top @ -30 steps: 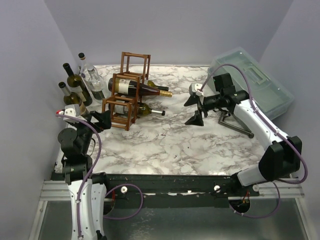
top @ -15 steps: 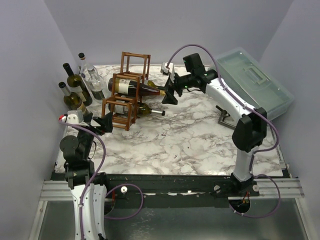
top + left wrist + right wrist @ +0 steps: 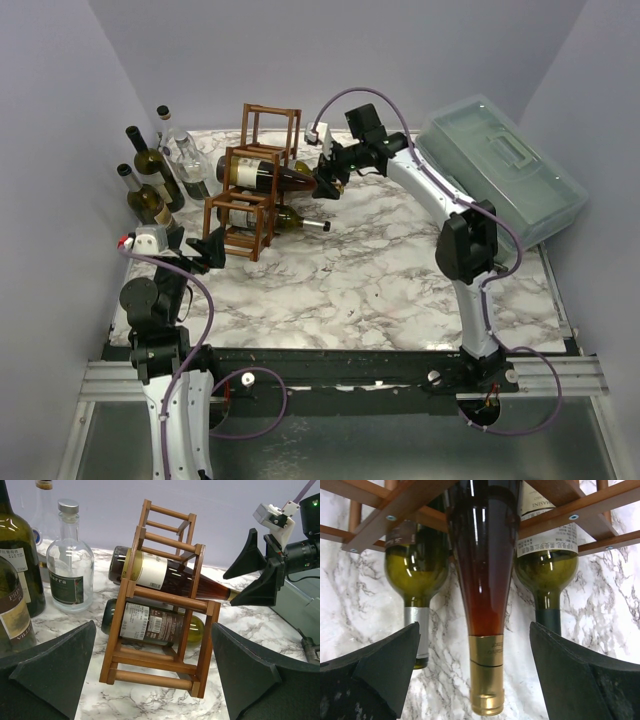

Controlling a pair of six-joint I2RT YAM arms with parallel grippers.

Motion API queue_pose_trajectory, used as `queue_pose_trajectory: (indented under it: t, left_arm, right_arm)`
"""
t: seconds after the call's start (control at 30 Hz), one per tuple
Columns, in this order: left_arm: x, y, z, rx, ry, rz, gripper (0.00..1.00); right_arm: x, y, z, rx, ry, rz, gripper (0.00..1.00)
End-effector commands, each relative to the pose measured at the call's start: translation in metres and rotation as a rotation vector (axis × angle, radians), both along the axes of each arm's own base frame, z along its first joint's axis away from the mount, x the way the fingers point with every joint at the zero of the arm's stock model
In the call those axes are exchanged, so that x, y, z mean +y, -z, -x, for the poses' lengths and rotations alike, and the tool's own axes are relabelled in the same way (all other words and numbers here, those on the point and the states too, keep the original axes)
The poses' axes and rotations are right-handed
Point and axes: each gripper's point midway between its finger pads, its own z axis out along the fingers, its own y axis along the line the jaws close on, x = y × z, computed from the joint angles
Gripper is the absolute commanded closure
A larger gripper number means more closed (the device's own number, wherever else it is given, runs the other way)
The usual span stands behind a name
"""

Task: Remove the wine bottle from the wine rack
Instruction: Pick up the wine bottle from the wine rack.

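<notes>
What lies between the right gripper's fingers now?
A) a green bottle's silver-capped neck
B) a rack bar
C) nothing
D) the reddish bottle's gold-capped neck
D: the right wrist view shows the gold-capped neck of the reddish bottle centred between the spread fingers of the right gripper, touching neither.

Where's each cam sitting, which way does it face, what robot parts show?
Top external: above, behind the bases, looking down on the wine rack; both arms show.
Left wrist: low, facing the rack; own fingers at both bottom corners.
Right wrist: facing the gold-capped bottle, own fingers flanking its neck.
Shared: all three show that bottle.
</notes>
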Motion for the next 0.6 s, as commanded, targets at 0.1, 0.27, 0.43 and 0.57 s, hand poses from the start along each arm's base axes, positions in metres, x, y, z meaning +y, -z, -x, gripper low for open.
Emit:
queue_pose_trajectory:
  t: [0.1, 0.27, 0.43, 0.57]
  left_arm:
    - [0.005, 0.004, 0.001, 0.001, -0.027, -0.019, 0.01]
    - [0.005, 0.005, 0.001, 0.002, -0.029, -0.02, 0.01]
    - [0.005, 0.005, 0.001, 0.003, -0.03, -0.021, 0.01]
    - [0.006, 0.006, 0.001, 0.005, -0.031, -0.022, 0.01]
  right_arm:
    - [0.016, 0.018, 0.005, 0.027, -0.049, 0.023, 0.16]
    - [0.02, 0.03, 0.002, 0.045, -0.059, 0.027, 0.29]
    - [0.023, 0.041, 0.003, 0.053, -0.084, 0.025, 0.42]
    - [0.026, 0.046, 0.002, 0.049, -0.103, 0.021, 0.44]
